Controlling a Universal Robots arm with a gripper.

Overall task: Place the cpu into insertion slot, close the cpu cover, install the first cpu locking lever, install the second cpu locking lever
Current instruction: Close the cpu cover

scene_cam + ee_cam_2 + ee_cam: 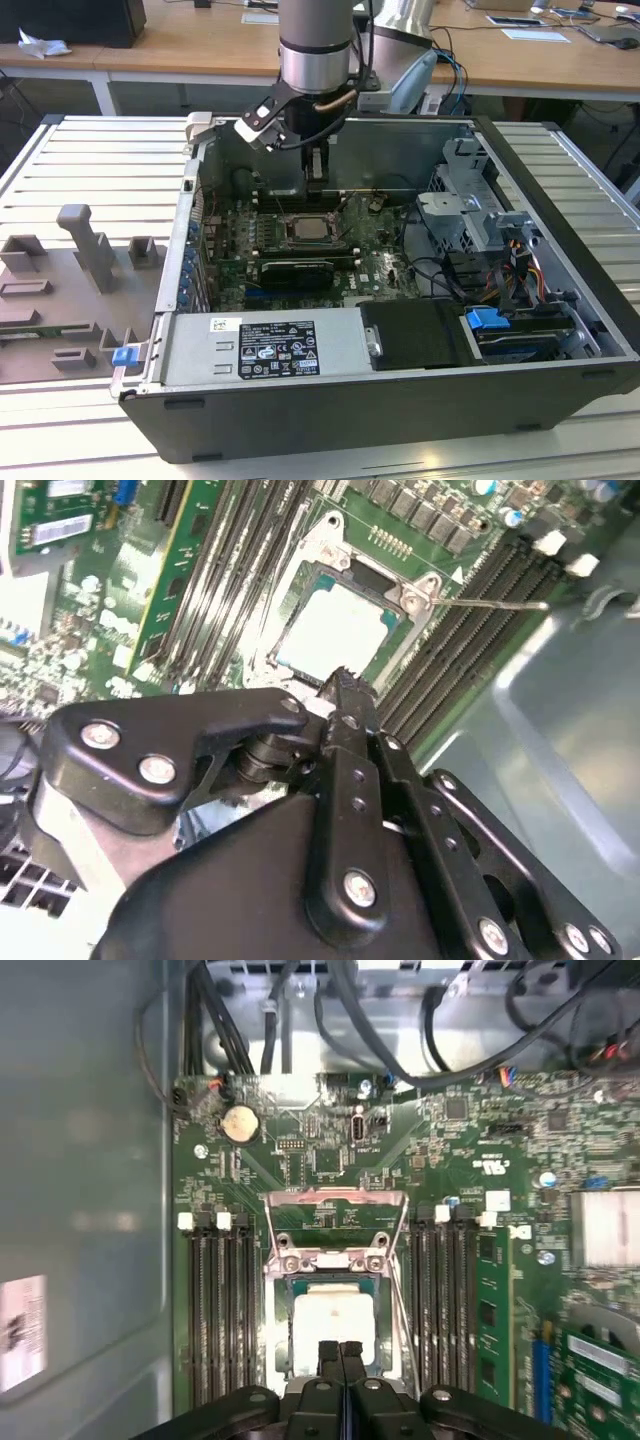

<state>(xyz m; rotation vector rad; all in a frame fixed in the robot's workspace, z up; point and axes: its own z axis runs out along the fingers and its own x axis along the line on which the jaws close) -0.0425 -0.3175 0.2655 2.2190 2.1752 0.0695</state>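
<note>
pincer (pixel 340 1353): clenched, nothing held | cpu (pixel 333 1320): seated in insertion slot (pixel 275 1330) | relation: directly under pincer tips

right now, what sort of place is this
Most likely a robotics lab bench: an open desktop computer case lies on a slatted metal table, grey moulded fixtures sit beside it, and wooden office desks stand behind.

The exterior view looks down into the whole case (pixel 400 405); both wrist views face the cpu (pixel 333 1315) closely.
</note>
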